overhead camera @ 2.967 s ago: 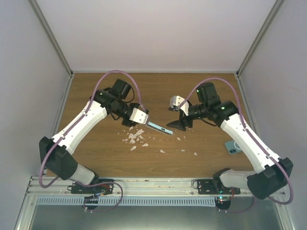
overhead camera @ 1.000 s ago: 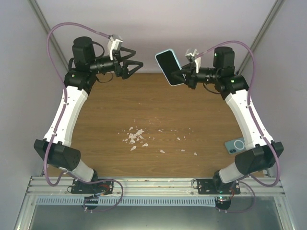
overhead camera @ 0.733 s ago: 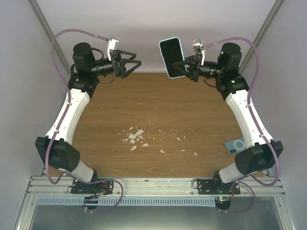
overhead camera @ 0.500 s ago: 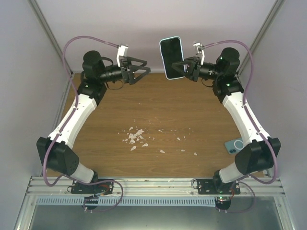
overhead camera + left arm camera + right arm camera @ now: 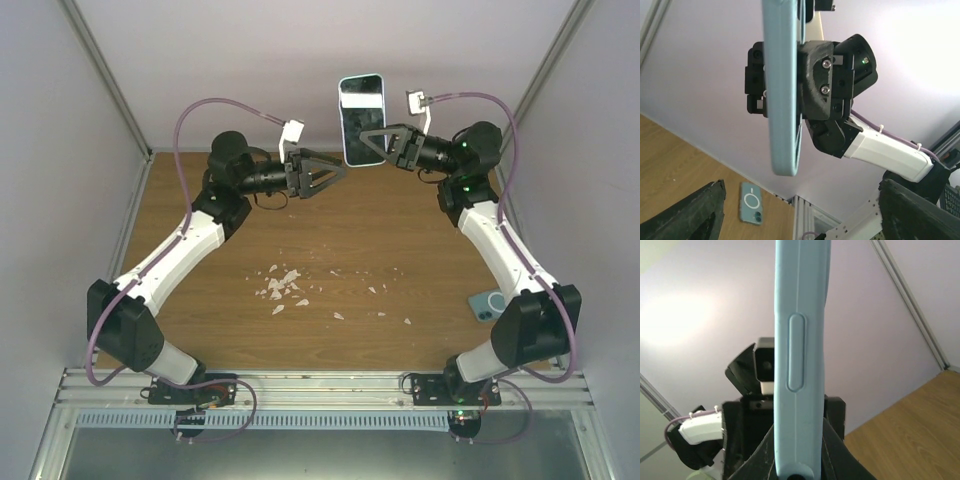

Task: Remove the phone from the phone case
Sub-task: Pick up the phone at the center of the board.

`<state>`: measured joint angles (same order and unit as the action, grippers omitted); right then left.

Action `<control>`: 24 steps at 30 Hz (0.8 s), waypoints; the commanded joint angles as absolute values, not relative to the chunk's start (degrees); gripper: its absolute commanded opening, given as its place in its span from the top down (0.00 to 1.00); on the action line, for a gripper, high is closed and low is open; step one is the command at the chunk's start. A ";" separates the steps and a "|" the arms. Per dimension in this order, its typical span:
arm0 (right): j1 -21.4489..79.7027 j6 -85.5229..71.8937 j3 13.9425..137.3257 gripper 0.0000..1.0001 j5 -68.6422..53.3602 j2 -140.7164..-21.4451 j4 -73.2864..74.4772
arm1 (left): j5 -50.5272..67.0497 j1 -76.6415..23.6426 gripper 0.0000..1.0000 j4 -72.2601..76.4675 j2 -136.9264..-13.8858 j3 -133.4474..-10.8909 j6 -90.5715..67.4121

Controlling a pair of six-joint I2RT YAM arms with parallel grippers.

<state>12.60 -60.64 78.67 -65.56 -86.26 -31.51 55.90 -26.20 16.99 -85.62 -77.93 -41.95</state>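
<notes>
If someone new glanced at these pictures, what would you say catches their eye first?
Most striking is the cased phone, held upright in mid-air over the far edge of the table by the right pincer, with the open left pincer facing it. Below, white scraps litter the middle, and a second blue case lies flat near the right edge.
</notes>
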 commanded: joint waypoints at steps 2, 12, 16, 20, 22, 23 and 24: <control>13.52 -67.37 77.73 0.96 -63.37 -83.77 -42.40 | 54.09 -28.22 0.20 23.11 -85.87 -78.03 -45.07; 15.06 -72.04 74.80 0.96 -61.60 -83.41 -47.24 | 55.11 -29.46 0.38 25.65 -88.04 -80.96 -45.61; 15.84 -73.03 73.25 0.96 -61.21 -83.11 -48.42 | 55.63 -29.71 0.49 26.03 -89.06 -82.22 -45.66; 16.20 -73.56 71.79 0.95 -60.84 -82.80 -49.63 | 55.76 -29.80 0.64 27.14 -89.51 -82.22 -46.34; 16.25 -73.36 71.56 0.95 -60.85 -82.86 -49.66 | 55.84 -29.79 0.72 27.58 -89.64 -82.15 -46.61; 16.25 -73.24 71.54 0.94 -60.91 -82.89 -49.52 | 55.88 -29.81 0.76 27.55 -89.65 -82.05 -46.51; 16.23 -73.14 71.54 0.94 -60.99 -82.93 -49.44 | 55.94 -29.80 0.80 27.39 -89.65 -82.01 -46.31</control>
<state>15.64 -72.95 71.61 -62.83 -85.03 -45.15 55.29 -29.28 23.31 -89.45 -80.60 -46.41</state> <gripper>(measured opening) 0.124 0.265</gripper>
